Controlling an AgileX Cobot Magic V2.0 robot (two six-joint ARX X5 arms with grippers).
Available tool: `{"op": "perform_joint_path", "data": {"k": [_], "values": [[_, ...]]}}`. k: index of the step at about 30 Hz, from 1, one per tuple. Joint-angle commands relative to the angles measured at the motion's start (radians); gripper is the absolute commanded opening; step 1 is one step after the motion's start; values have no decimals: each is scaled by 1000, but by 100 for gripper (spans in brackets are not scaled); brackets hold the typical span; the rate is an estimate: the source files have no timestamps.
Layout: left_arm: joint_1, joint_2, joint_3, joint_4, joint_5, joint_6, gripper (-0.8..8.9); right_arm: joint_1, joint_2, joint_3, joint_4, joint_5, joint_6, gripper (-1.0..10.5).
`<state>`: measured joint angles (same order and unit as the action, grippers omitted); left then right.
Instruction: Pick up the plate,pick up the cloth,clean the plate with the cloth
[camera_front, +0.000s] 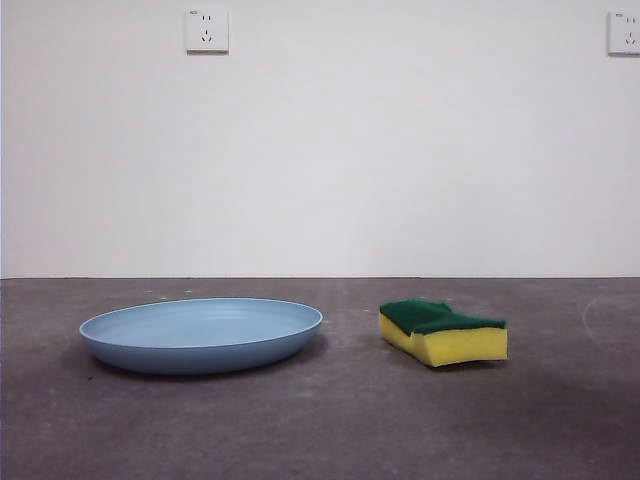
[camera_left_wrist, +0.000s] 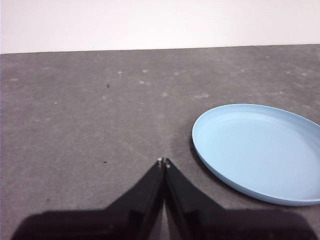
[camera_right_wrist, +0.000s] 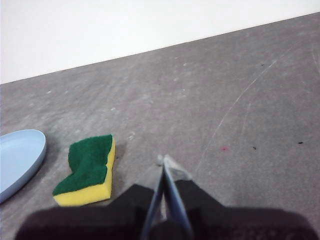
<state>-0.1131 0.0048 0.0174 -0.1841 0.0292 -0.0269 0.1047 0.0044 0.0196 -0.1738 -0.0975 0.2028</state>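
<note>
Right now the plate (camera_front: 201, 334) sits flat on the grey bench (camera_front: 330, 430), rim up, w/ the sponge (camera_front: 443, 332) just beside it, a strip of bare bench between them, not touching. Sponge lies green side up, yellow block underneath, wavy edge toward the plate. Both are well short of the bench's far edge, where the white wall (camera_front: 320, 160) starts; open surface all round them, esp. in front and past the sponge on the side away from the plate. Front view shows neither arm, only the two things plus two wall sockets (camera_front: 207, 30) high up. Left wrist view: left gripper (camera_left_wrist: 163, 161) above bare bench, jaws pressed together tip to tip, holding nothing; plate (camera_left_wrist: 260, 150) near it but apart, sponge not in that view. Right wrist view: right gripper (camera_right_wrist: 164, 161) also closed up, jaws meeting at the tips, empty, over bare bench; sponge (camera_right_wrist: 89, 170) close by but clear of the tips, and past it a slice of the plate's rim (camera_right_wrist: 22, 160). That view shows faint scratch lines and a small pink speck (camera_right_wrist: 225, 148) on the bench.
</note>
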Motion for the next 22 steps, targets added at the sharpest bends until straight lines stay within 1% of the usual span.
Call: {"op": "perform_joint_path", "data": {"k": [1,4,6,10,14,17,22], "values": [[3,-3,-14,3,0,-6,-2,0,-2,-14,-5,0,10,1],[3,-3,-14,6,0,-6,-2,0,-2,-14,-5,-2,12,1],[3,-3,-13,4,4,-8,-3,0,-2,-12,-5,-3,27,1],[3,-3,-9,5,5,-58,-6,0,1,0,-8,-3,67,-4],[3,-2,3,-4,3,-63,-7,0,30,30,-9,-4,79,-8],[3,8,29,-19,0,-107,-7,0,77,68,-10,-6,81,-9],[3,51,96,-34,9,-177,-7,0,209,167,-17,-10,81,-8]]}}
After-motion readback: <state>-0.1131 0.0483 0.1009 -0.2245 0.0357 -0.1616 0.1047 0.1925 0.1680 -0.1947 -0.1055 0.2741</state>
